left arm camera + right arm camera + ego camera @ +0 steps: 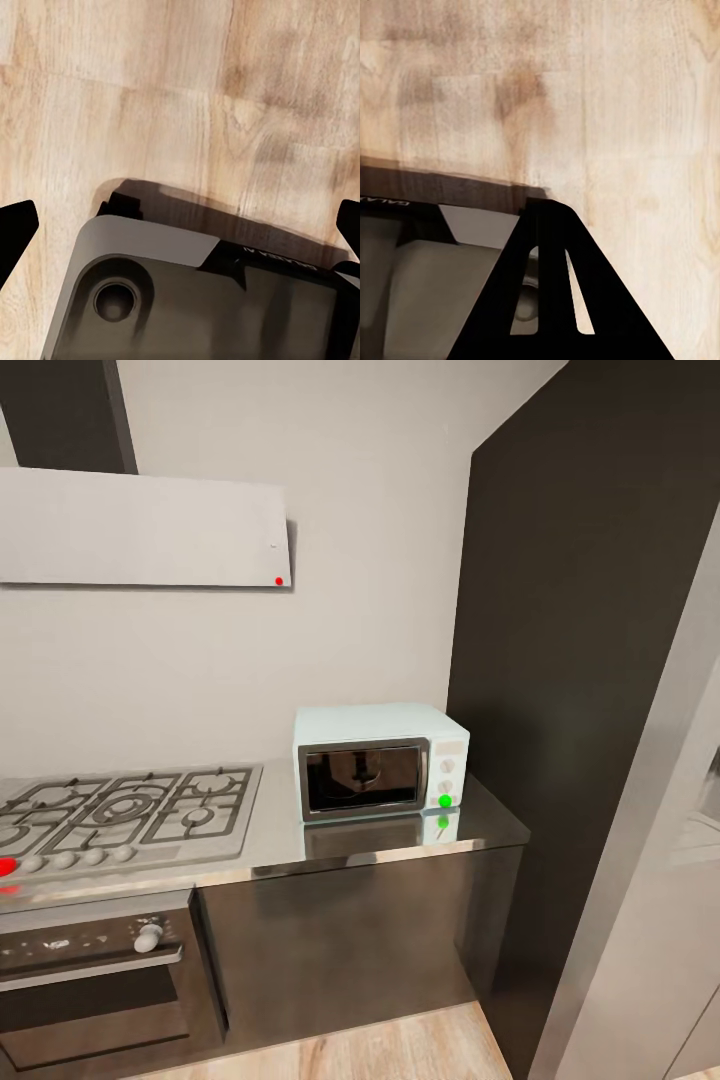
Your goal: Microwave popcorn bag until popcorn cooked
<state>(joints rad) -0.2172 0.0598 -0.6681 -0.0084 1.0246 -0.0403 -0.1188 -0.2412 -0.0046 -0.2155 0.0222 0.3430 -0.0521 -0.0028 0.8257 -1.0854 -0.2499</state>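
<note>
Microwave (pixel 381 761) sits lower centre on the countertop (pixel 490 822), door closed. Left gripper (pixel 180 225) hangs spread over wooden floor (pixel 150 90); right gripper's (pixel 556 285) spread unclear.

The microwave (pixel 380 760) is pale mint-blue with dark glass, a green dot at its four o'clock. Grey countertop (pixel 490 822), black cabinets (pixel 340 950), white hood (pixel 140 528) with a red dot, pale woodgrain floor (pixel 150 97).
</note>
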